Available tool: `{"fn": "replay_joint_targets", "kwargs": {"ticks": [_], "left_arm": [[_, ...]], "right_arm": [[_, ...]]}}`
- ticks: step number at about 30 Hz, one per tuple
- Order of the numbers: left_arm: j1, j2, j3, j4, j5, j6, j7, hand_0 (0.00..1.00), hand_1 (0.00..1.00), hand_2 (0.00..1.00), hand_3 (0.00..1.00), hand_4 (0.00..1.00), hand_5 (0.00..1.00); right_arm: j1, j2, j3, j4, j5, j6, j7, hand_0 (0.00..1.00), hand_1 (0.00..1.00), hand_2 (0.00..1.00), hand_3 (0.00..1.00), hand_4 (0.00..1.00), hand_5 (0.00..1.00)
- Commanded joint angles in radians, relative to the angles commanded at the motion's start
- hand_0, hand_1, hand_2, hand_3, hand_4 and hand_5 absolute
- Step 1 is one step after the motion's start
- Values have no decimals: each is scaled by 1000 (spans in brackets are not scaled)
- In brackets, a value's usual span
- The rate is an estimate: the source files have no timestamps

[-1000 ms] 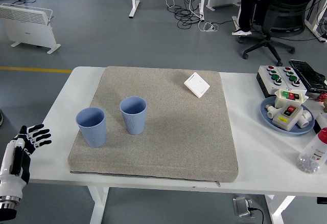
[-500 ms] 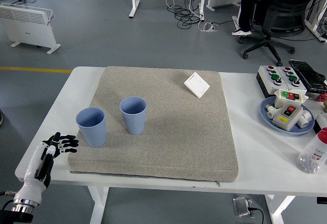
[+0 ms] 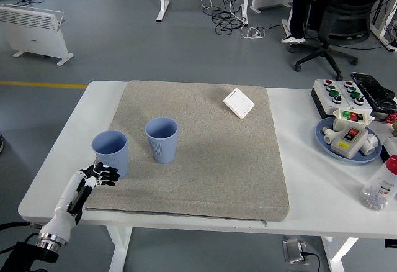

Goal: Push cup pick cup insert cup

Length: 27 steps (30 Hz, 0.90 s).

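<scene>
Reaching in from the lower left corner, the robot's left hand (image 3: 99,175) has advanced over the past second from off the table's edge to the near-left corner of the square grey fabric mat (image 3: 205,160), its black fingers (image 3: 110,173) spread loosely and holding nothing. Just beyond and slightly right of those fingertips stands the nearer ribbed pale-blue plastic cup (image 3: 111,153), upright with its mouth open to the ceiling; whether the fingertips touch its base cannot be told from this view. A second ribbed pale-blue plastic cup (image 3: 162,140), also upright, stands a short way to the right and a little farther back, apart from the first. The push would likely run rightward, from the hand through the near cup toward its twin (the left hand is the only one in view, so it is plainly the nearer). Two cups in all stand on the mat, along with one small white square card (image 3: 239,103) near the far edge. On the white table (image 3: 298,179) at right sit one blue round plate (image 3: 328,141) of switch parts and one white button box (image 3: 338,94).
</scene>
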Motion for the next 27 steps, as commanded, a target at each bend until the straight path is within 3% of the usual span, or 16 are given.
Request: {"fn": "replay_joint_targets", "kwargs": {"ticks": [1,11,22,27], "left_arm": [[-3,1,2,3,1,1,-1,537,577,540,519,576,998],[-50,6,18,54,26,-4,4,551,583,545,520,576,998],[-103,59,71,123,14,-3,-11,579,582,540,518,578,998],[-112,60,74,148,16,-6,-11,584,575,544,517,580,998]], "right_arm": [[0,0,0,0,0,0,0,775,699,746,576,134,501],[-2,2,0,0,-1,-1,-2,774,697,745,576,134,500],[-2,3,-4,0,0,-3,-2,774,698,744,575,133,500],[-2,3,-3,0,1,-3,-2,774,697,743,575,134,501]]}}
